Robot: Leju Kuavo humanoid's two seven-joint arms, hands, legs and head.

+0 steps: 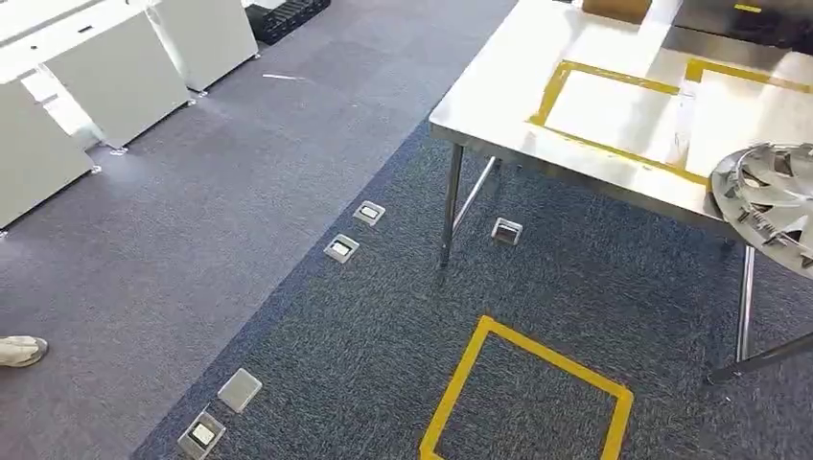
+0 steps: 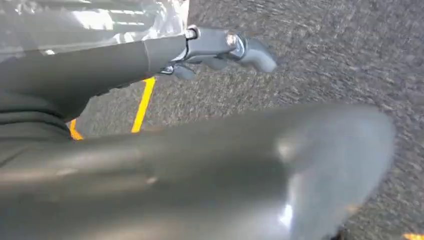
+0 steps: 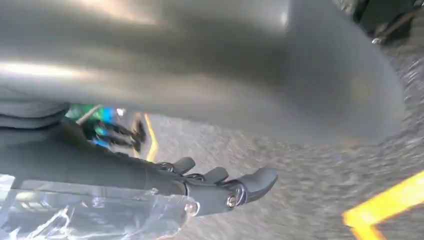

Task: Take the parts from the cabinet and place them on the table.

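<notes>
The part, a silver hubcap (image 1: pixel 772 199), rests at the right edge of the head view, on the near rim of the surface (image 1: pixel 537 67), with part of it out past the rim above the carpet (image 1: pixel 288 287). Both wrist views show clear plastic covering the robot's own hands. The left hand (image 2: pixel 210 50) has its fingers stretched over the carpet and its thumb broad in the foreground; the right hand (image 3: pixel 215 187) lies the same way. Neither touches the hubcap; both are open and empty. The main risk, as a judgement, is slippage: the part juts out past the rim, and a knock could let it slide down onto the carpet. A second risk is the rim: if picked up and carried too low, the hubcap could knock the surface's edge or be set down half off it and tip. The yellow taped box (image 1: pixel 614 105) on the surface looks like the intended spot, and it lies further in.
</notes>
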